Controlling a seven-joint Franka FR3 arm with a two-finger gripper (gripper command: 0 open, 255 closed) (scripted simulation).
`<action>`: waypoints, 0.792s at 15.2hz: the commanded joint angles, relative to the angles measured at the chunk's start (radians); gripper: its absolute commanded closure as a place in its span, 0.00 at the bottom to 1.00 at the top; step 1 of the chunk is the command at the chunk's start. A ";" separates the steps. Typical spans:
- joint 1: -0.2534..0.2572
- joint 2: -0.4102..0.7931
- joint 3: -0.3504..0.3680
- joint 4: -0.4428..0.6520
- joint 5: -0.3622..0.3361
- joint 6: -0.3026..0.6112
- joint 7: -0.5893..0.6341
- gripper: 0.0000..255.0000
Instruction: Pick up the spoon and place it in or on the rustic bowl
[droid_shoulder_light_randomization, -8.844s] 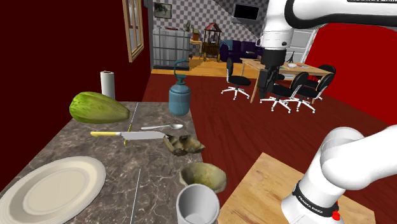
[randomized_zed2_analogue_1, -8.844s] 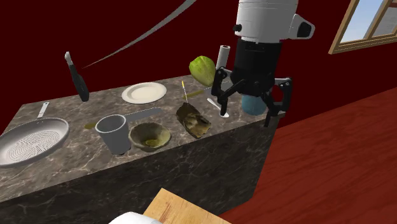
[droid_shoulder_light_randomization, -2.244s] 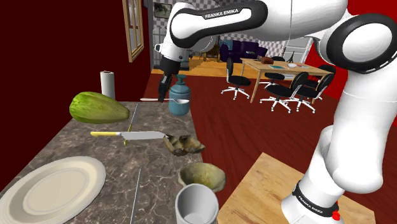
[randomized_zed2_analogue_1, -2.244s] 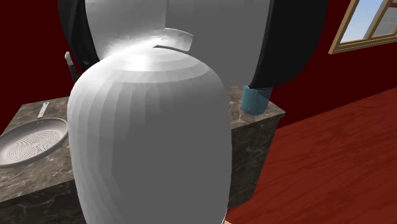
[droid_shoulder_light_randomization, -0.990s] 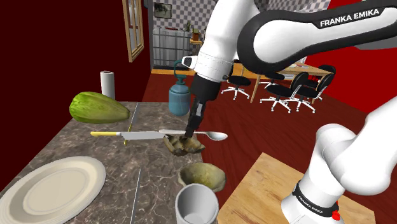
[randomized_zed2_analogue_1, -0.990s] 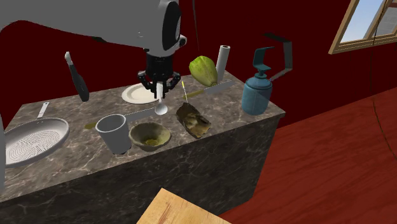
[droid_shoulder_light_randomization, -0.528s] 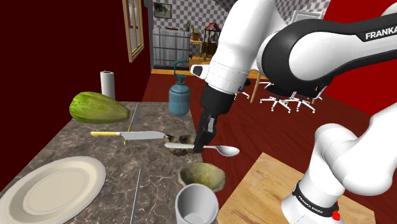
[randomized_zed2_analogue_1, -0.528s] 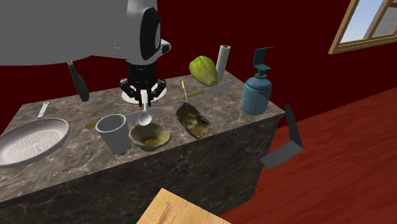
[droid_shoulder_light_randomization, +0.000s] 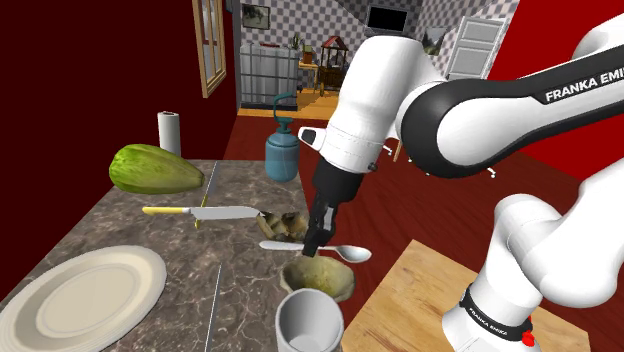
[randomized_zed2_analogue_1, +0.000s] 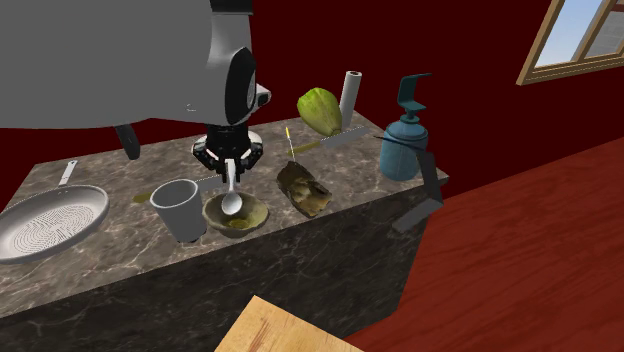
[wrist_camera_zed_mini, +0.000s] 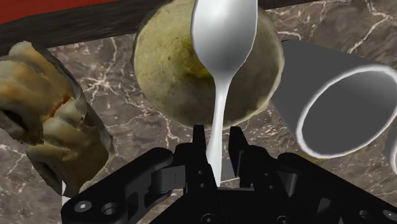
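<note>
My black gripper (droid_shoulder_light_randomization: 312, 246) is shut on the handle of a silver spoon (droid_shoulder_light_randomization: 347, 253) and holds it level just above the olive-brown rustic bowl (droid_shoulder_light_randomization: 320, 278) near the counter's front edge. In the second exterior view the spoon (randomized_zed2_analogue_1: 231, 203) hangs below the gripper (randomized_zed2_analogue_1: 229, 168), its scoop over the bowl (randomized_zed2_analogue_1: 238, 215). In the wrist view the fingers (wrist_camera_zed_mini: 198, 141) clasp the thin handle, and the spoon's scoop (wrist_camera_zed_mini: 223, 35) lies over the far part of the bowl (wrist_camera_zed_mini: 167, 76). The gripper (wrist_camera_zed_mini: 216, 137) is behind the bowl, with only the spoon reaching over it.
A grey cup (droid_shoulder_light_randomization: 310, 322) stands right beside the bowl. A crumpled brown lump (droid_shoulder_light_randomization: 290, 226) lies on its other side. Further off on the marble counter (droid_shoulder_light_randomization: 240, 290) are a knife (droid_shoulder_light_randomization: 200, 211), a white plate (droid_shoulder_light_randomization: 80, 290), a green fruit (droid_shoulder_light_randomization: 155, 170), a blue dispenser (droid_shoulder_light_randomization: 283, 152) and a pan (randomized_zed2_analogue_1: 50, 222).
The gripper has carried the spoon from above the crumpled lump toward the counter's front edge and lower, so that its scoop now hangs over the bowl.
</note>
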 joint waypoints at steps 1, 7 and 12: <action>0.003 0.009 0.006 -0.024 0.006 0.033 -0.003 1.00; 0.007 0.031 0.013 -0.058 0.016 0.089 -0.011 1.00; 0.007 0.031 0.013 -0.058 0.016 0.089 -0.011 1.00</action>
